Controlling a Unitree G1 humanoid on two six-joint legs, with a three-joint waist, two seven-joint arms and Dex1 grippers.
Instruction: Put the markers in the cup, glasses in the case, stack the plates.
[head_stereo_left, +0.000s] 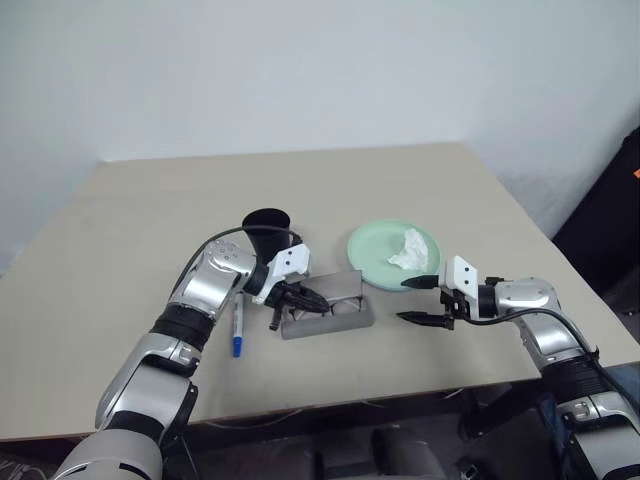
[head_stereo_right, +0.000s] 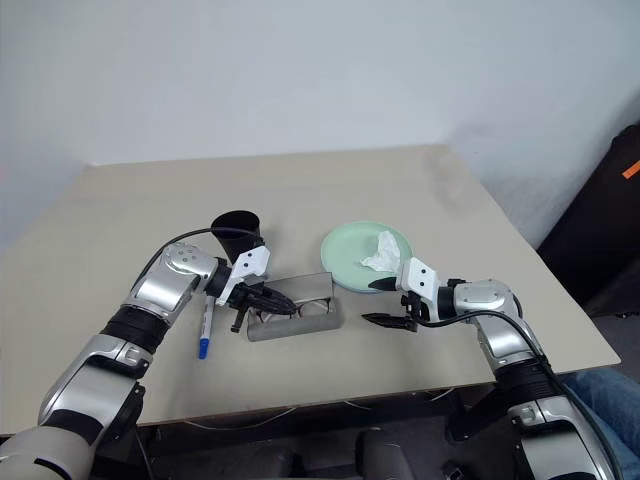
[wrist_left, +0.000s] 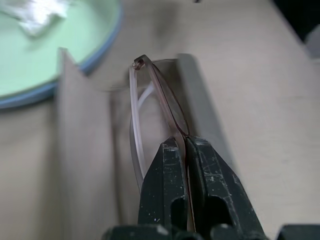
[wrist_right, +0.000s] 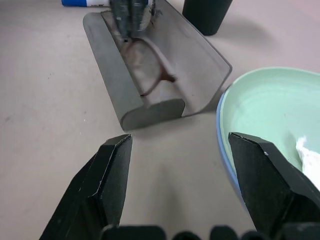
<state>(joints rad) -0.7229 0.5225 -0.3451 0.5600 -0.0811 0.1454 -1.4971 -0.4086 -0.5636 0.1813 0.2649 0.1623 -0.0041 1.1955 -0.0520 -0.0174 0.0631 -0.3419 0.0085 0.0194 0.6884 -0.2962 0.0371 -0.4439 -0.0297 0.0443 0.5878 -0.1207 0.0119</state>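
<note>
On the beige surface (head_stereo_left: 420, 180) stood the following. One grey case (head_stereo_left: 328, 306), lid open and leaning back toward the far side, lay near the front edge between the two arms. The left gripper (head_stereo_left: 312, 300) was clamped shut on the glasses (wrist_left: 159, 105), pinching the thin dark frame between its fingers and holding the pair tilted inside the open case; in the right wrist view the glasses (wrist_right: 147, 65) lay partly down in the tray. One black cup (head_stereo_left: 266, 228), upright, stood just behind the left forearm, beyond the case. One marker (head_stereo_left: 238, 328), white with a blue cap, lay flat on the surface beside the left arm, cap toward the front edge, outside the cup. The plates (head_stereo_left: 385, 250) were stacked, mint green on top with the light blue rim showing beneath it, just to the right of the case and close to its lid. One crumpled white tissue (head_stereo_left: 410, 250) rested on the green plate. The right gripper (head_stereo_left: 420, 302) hovered with its fingers spread wide and nothing between them, pointing toward the case end and the plate rim. No brand, label or legible writing was seen on any item.
</note>
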